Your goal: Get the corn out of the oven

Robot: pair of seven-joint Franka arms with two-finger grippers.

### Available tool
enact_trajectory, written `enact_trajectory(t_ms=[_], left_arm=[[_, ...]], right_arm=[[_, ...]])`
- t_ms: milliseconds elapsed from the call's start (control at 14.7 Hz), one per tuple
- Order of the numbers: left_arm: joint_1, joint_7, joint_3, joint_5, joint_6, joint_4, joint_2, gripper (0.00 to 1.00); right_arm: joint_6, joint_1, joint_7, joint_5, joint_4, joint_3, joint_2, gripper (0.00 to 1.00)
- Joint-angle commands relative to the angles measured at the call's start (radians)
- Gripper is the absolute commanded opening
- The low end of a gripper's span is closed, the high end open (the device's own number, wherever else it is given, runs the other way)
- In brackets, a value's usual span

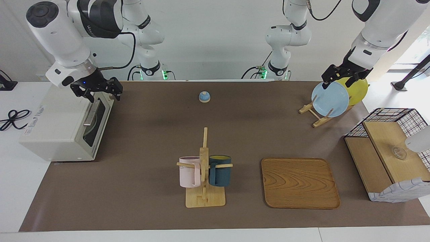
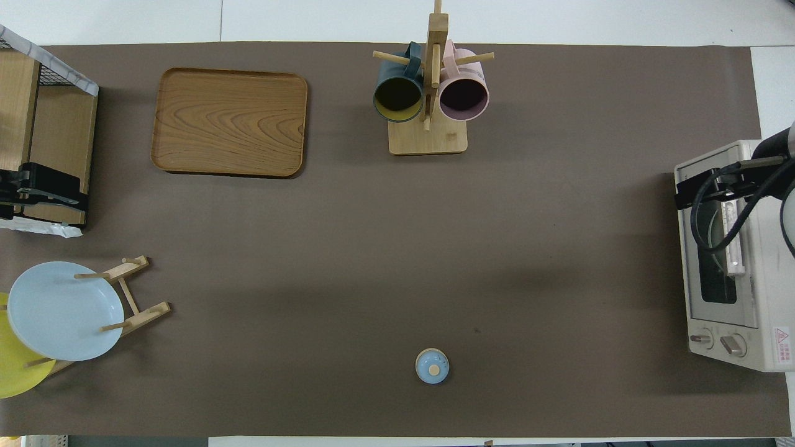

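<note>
The oven (image 1: 63,126) stands at the right arm's end of the surface (image 1: 151,134), door shut; the corn is not visible, presumably inside. The right pincer (image 1: 100,92) hovers over the door's top edge near the bar handle (image 1: 91,114), fingers spread and empty; opening the door looks like the step in hand, calling for a grip on that bar. The left pincer (image 1: 339,79) waits near the plate rack (image 1: 315,116); whether its fingers are parted I cannot tell. Nothing crowds the door; the mug stand (image 1: 205,181) sits well apart.

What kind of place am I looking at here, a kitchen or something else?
Probably a robot lab staged as a mock kitchen: two robot arms stand at a table covered by a brown mat, with a toaster oven, a mug rack and a plate rack on it.
</note>
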Motion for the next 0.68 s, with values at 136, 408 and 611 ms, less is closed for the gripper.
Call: enact_trajectory(t_ms=[136, 408, 611], left_arm=[[0.010, 0.004, -0.007, 0.006, -0.002, -0.030, -0.029, 1.00], [0.010, 0.004, -0.007, 0.006, -0.002, -0.030, -0.029, 1.00], [0.010, 0.004, -0.007, 0.006, -0.002, -0.030, -0.029, 1.00]], right_arm=[[-0.014, -0.028, 0.016, 0.019, 0.021, 0.021, 0.004, 1.00], [-0.012, -0.035, 0.002, 0.014, 0.011, 0.022, -0.008, 1.00], [0.029, -0.044, -0.089, 0.011, -0.037, 0.019, -0.022, 0.00]])
